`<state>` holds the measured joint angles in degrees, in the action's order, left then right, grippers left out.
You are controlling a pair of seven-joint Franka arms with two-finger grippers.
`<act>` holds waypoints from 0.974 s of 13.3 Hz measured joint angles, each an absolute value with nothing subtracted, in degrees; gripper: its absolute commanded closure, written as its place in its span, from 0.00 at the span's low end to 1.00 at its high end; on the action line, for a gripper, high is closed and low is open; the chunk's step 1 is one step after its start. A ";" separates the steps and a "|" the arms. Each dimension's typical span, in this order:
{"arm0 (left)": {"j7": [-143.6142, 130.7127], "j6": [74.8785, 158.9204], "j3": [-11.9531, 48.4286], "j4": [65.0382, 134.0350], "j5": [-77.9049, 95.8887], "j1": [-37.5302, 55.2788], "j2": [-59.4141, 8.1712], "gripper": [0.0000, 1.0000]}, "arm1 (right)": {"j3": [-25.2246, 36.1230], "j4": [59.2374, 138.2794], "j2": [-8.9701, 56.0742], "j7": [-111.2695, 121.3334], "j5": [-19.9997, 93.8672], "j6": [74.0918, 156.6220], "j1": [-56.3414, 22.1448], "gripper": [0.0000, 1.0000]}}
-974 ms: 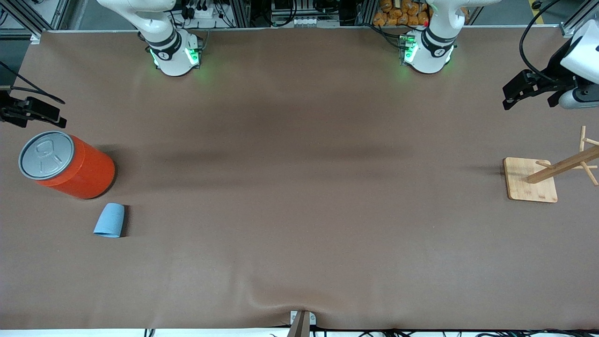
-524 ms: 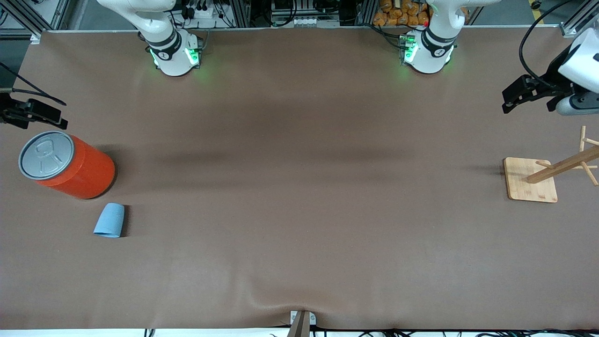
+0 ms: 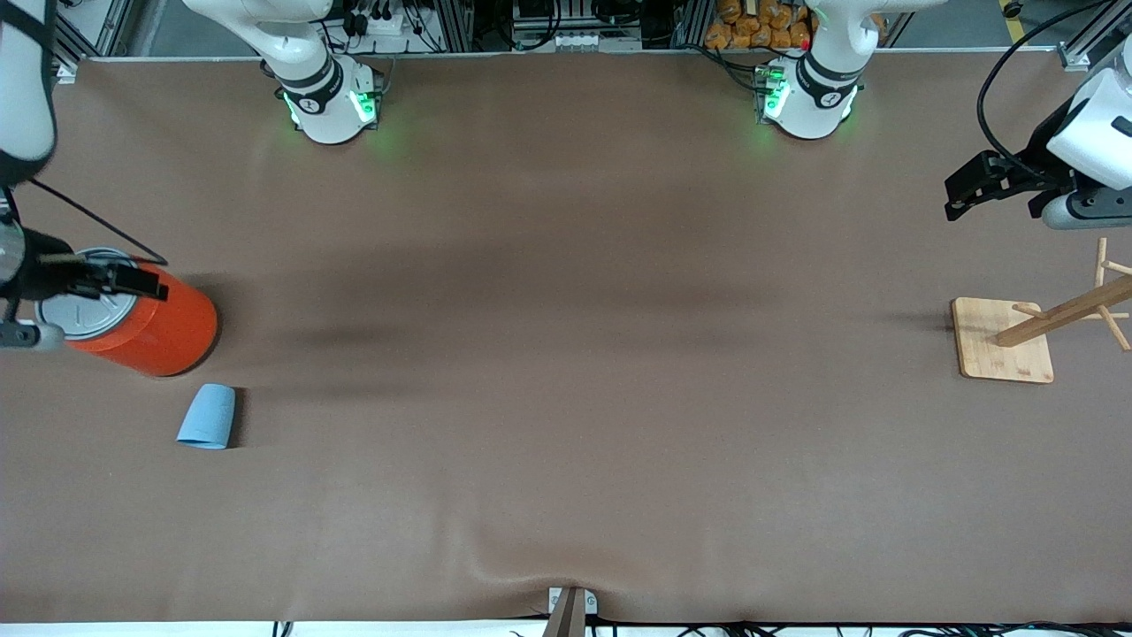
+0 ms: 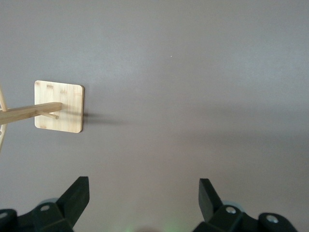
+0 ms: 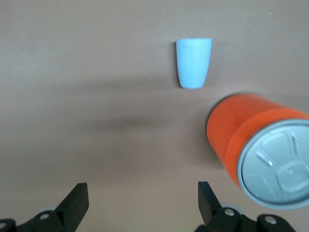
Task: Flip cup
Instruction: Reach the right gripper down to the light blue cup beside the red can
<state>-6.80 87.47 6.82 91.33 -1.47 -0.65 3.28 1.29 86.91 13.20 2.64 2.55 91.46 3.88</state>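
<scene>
**Blue cup lies by the orange can, both grippers up and apart**

Front view: the small light-blue tapered cup (image 3: 207, 417) rests on the brown table mat (image 3: 566, 354) toward the right arm's end, just beside and nearer the camera than the large orange cylinder can with a grey pull-tab lid (image 3: 133, 311). The cup's narrow end points toward the can; it lies on its side. The right gripper (image 3: 133, 281) hangs over the can's lid, hiding part of it, and its arm is cut off at the picture's edge. The left gripper (image 3: 968, 190) hovers over bare mat at the left arm's end, near a wooden peg stand on a square bamboo base (image 3: 1002, 340); its arm is also partly cut off.

Left wrist view: the two black fingers (image 4: 77, 198) stand wide apart, holding nothing, above the mat and the stand.

Right wrist view: the fingers (image 5: 77, 202) are likewise spread and bare, with cup and can below.
</scene>
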 measured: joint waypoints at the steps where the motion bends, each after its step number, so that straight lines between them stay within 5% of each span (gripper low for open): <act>1: -6.80 87.47 6.82 91.28 -1.47 -0.65 3.28 0.00 | 1.28 86.91 14.42 2.65 2.55 92.98 3.88 0.00; 13: -6.80 87.73 6.90 91.07 -1.47 -0.64 3.27 0.00 | 1.91 89.66 30.28 4.41 0.08 109.72 5.11 0.00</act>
